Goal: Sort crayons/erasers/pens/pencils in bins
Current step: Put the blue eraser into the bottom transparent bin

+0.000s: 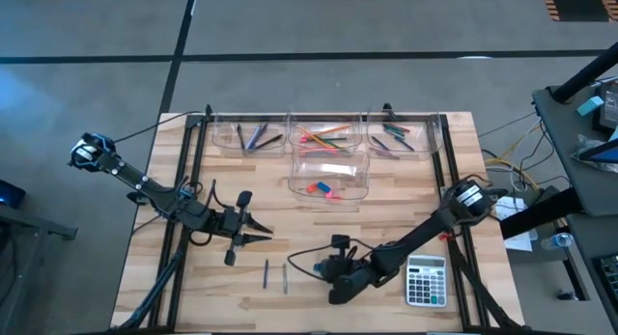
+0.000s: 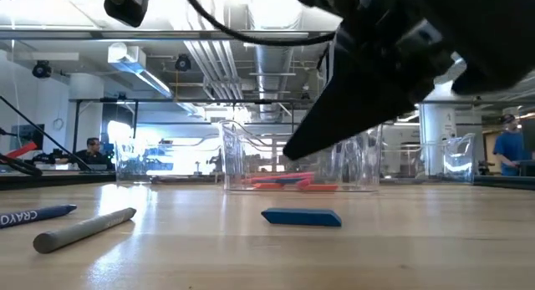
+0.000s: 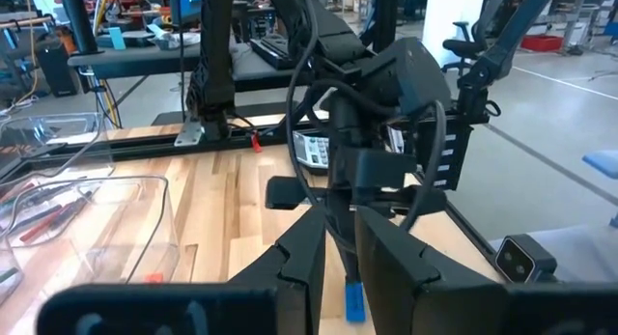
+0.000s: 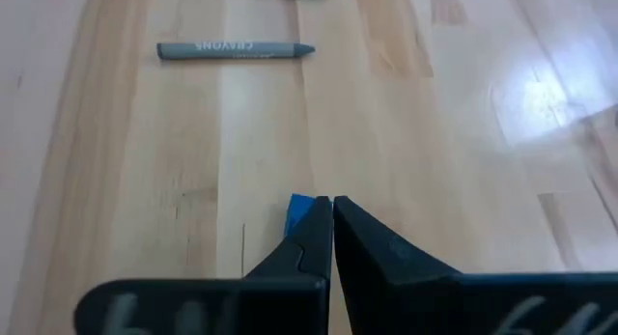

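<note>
Blue eraser (image 2: 302,217) lies on wooden table (image 2: 418,248).

Desk (image 1: 193,287): light wood-plank top, black frame rails L and R.
Far edge: 3 clear bins (image 1: 325,132) in a row, w/ a 4th bin (image 1: 329,175) just in front of the middle 1.
Near side: grey crayon (image 1: 285,279) and blue crayon (image 1: 266,272), side by side, apart.
Blue eraser (image 2: 302,217) flat on the wood, near-centre.
Grey calculator (image 1: 426,280), near R corner.
</note>
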Controlling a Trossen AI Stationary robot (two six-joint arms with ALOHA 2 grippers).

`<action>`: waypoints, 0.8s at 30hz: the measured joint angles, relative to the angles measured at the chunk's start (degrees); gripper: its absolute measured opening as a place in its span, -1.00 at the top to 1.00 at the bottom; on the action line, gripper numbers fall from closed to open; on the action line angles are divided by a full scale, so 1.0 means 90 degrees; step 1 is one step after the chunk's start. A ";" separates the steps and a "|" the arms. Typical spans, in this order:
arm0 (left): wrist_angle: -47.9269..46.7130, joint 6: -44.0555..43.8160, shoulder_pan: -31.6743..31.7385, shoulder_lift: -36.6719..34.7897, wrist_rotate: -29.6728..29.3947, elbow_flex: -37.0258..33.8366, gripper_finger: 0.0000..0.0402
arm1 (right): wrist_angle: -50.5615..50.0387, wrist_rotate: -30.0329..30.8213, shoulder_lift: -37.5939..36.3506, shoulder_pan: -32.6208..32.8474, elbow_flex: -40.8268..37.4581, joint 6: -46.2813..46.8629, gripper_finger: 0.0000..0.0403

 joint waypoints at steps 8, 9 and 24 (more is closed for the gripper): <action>0.0008 -0.0002 0.0000 0.0000 0.0000 0.0006 0.77 | 0.0021 -0.0054 -0.0064 0.0010 -0.0079 0.0257 0.95; 0.0001 0.0000 0.0000 0.0000 0.0000 0.0006 0.77 | 0.0015 -0.0157 -0.0016 0.0009 -0.0114 0.0413 0.94; 0.0003 0.0000 -0.0002 0.0000 0.0000 0.0006 0.77 | 0.1535 -0.0199 -0.0007 -0.0083 -0.1342 0.1246 0.25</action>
